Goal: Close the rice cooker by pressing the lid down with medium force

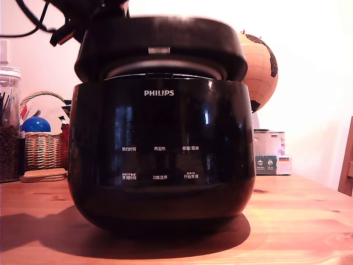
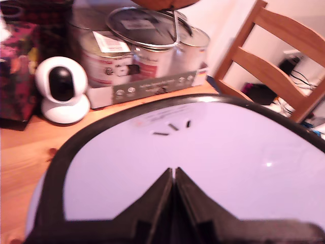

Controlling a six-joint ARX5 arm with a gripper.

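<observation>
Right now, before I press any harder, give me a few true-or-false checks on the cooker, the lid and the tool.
1. The lid is fully latched. False: a gap shows above the rice cooker, with the silver inner disc visible.
2. The tool has its fingers together over the lid's top. True.
3. The cooker lies on its side. False: it stands upright on the wooden table.
4. A globe sits behind the cooker, on the exterior view's right. True.
5. The tool grips a handle. False: it holds nothing.

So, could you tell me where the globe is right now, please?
In the exterior view, the tan globe sits at the upper right, behind the rice cooker and partly hidden by its lid, above the boxed pots on the wooden table.
</observation>
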